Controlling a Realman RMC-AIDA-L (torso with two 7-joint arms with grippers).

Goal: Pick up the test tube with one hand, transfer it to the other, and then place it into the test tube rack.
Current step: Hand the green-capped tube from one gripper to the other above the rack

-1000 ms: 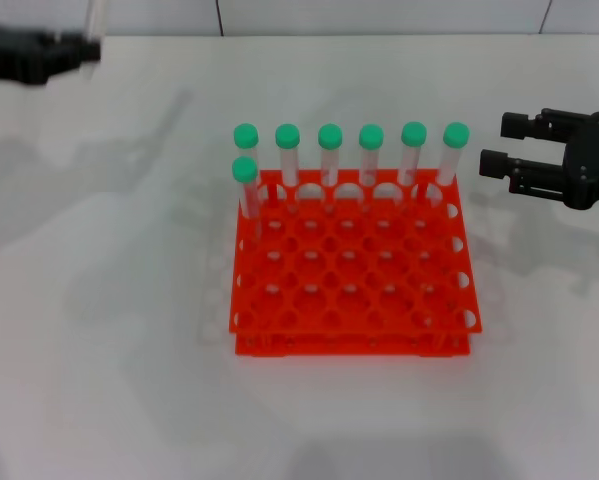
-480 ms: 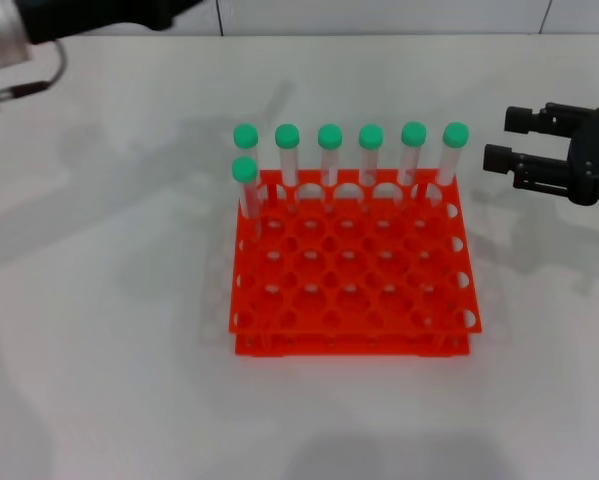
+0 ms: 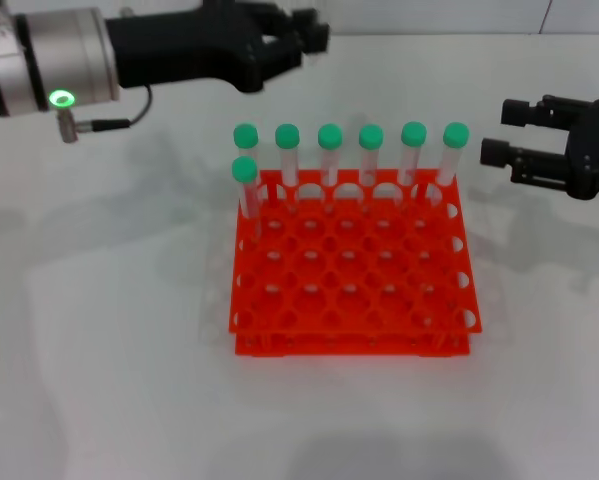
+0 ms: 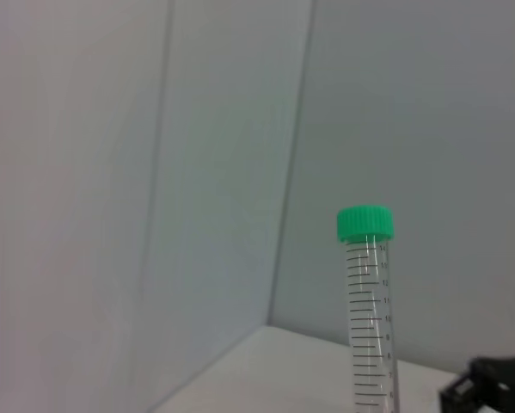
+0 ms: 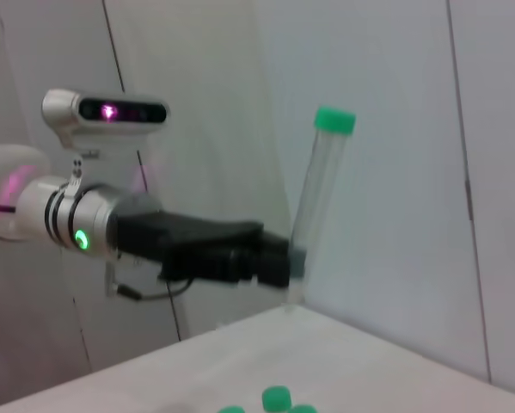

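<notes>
The left black two-finger end effector [image 3: 304, 35] was clamped on the slim clear green-capped test tube [image 5: 319, 198], upright beyond the orange-red grid rack [image 3: 354, 265]. I'd keep it vertical and leave mid-tube exposed for the right end effector [image 3: 497, 135], fingers apart, nearby.

test tube [image 4: 367, 318] graduations, numerals unreadable

My head camera looks forward and down on the test tube rack [image 3: 354, 262] from close above. My left wrist camera faces the wall, close behind the test tube [image 4: 369, 318]. My right wrist camera, farther off, shares that tube and the left pincer [image 5: 278, 258].
</notes>
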